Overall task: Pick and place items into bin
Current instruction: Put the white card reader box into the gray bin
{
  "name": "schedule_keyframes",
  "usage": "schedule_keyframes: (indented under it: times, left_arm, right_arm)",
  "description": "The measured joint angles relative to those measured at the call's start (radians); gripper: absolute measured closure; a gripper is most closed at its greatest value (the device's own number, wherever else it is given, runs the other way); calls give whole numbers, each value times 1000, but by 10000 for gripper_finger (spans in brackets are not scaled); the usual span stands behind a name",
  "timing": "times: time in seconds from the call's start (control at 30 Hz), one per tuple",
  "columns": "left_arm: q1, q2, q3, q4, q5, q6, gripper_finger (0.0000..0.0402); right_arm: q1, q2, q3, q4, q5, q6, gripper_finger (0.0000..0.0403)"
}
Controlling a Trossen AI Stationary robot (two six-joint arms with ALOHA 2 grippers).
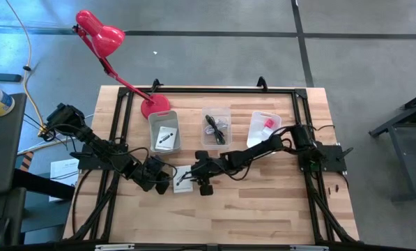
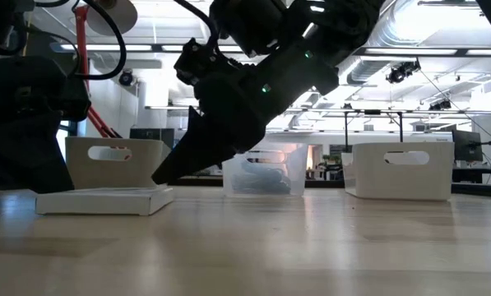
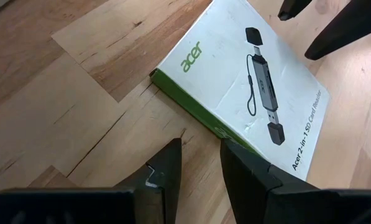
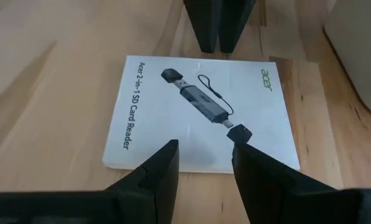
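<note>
Flanking the white box (image 4: 201, 115), both pincers part-open, empty.

Both arms are black throughout, built from boxy joint housings linked by slimmer round segments. Loose black cables loop along the left arm (image 1: 99, 148) and the right arm (image 1: 263, 148). Each arm rises from a flat black base plate fixed to a black tubular frame (image 1: 120, 104). The left tool (image 3: 197, 167) ends in two flat, wedge-shaped fingers of matte black with chipped pale marks on the edges. The right tool (image 4: 204, 165) has the same tapered black fingers. A small green light glows on one arm housing (image 2: 266, 88).
</note>
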Motion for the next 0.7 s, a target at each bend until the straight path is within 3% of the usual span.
schedule_keyframes:
  times: [0.7]
  left_arm:
    - [0, 0, 0, 38, -1, -85, 300]
  right_arm:
    - [5, 9, 1, 8, -1, 26, 261]
